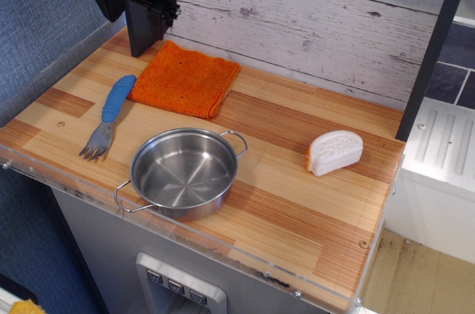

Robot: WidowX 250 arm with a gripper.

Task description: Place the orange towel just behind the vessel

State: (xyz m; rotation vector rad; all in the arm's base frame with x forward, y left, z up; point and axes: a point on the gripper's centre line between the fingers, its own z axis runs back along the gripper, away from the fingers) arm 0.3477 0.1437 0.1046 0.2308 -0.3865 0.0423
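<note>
The orange towel point(185, 78) lies flat on the wooden counter, just behind the steel vessel point(183, 172), with a narrow strip of wood between them. The vessel stands upright and empty near the front edge, its two wire handles pointing front left and back right. My black gripper point(142, 45) hangs at the back left, its tip just off the towel's back left corner and above the counter. Its fingers are wide open with nothing between them.
A fork with a blue handle point(110, 116) lies left of the towel and vessel. A white wedge with an orange edge point(334, 153) sits at the right. A plank wall point(312, 24) runs along the back. A white sink unit point(445, 143) is at the far right.
</note>
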